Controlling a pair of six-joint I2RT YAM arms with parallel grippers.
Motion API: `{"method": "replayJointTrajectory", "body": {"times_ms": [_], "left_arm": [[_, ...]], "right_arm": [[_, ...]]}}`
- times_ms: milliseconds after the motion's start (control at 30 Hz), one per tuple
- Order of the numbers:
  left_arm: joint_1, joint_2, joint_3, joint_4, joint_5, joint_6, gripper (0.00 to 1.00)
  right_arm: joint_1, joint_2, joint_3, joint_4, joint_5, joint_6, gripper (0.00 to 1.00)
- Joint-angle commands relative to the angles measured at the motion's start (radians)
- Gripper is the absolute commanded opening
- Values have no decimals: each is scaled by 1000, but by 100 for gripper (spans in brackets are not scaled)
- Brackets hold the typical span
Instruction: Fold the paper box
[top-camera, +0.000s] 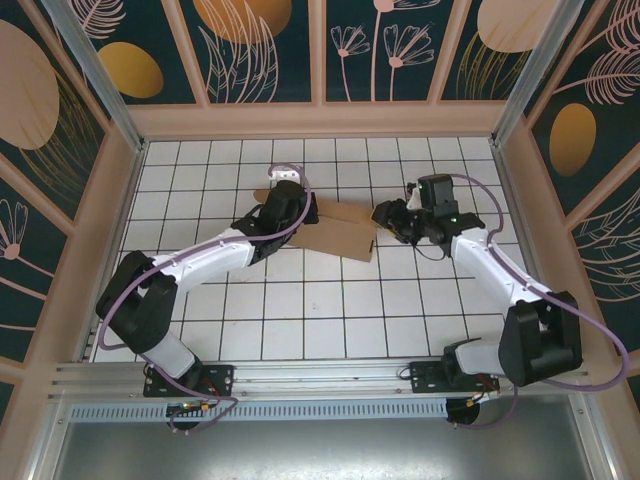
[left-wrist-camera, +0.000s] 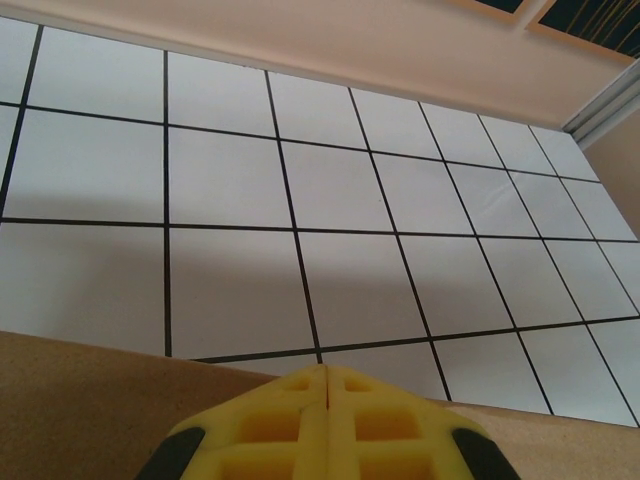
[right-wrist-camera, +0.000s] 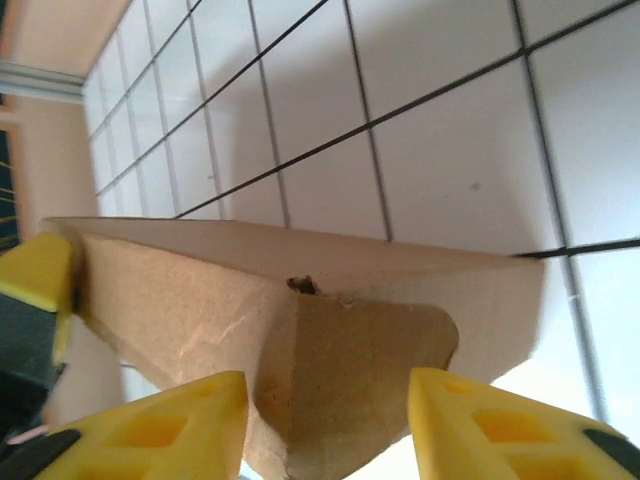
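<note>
The paper box (top-camera: 340, 232) is a brown cardboard sheet lying partly folded on the white gridded table, towards the back middle. My left gripper (top-camera: 296, 212) pinches its raised left edge, jaws shut. In the left wrist view the yellow fingertips (left-wrist-camera: 325, 372) meet at the edge of the cardboard (left-wrist-camera: 90, 400). My right gripper (top-camera: 388, 214) is at the box's right end. In the right wrist view a raised, creased corner flap of the box (right-wrist-camera: 350, 370) stands between the open jaws of the right gripper (right-wrist-camera: 328, 385). A gap shows on each side of the flap.
Black grid lines cross the white table (top-camera: 330, 310). Beige walls (top-camera: 320, 120) with patterned panels close in the back and both sides. A metal rail (top-camera: 300, 375) runs along the near edge by the arm bases.
</note>
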Motion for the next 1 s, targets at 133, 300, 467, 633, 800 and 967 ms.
{"method": "replayJointTrajectory", "body": {"times_ms": [133, 300, 467, 633, 800, 967], "left_arm": [[-3, 42, 12, -121, 67, -25, 0], [-2, 43, 26, -133, 66, -23, 0], [-1, 40, 46, -148, 64, -17, 0], [2, 20, 75, -172, 57, 4, 0], [48, -52, 110, -209, 68, 11, 0], [169, -139, 90, -216, 91, 9, 0]], "right_arm": [[28, -83, 128, -17, 51, -165, 31], [150, -51, 101, 130, 65, -139, 0], [191, 52, 90, 188, 76, -112, 0], [191, 101, 67, 193, 146, -121, 0], [193, 116, 31, 203, 147, -125, 0], [193, 112, 4, 221, 142, -119, 0]]}}
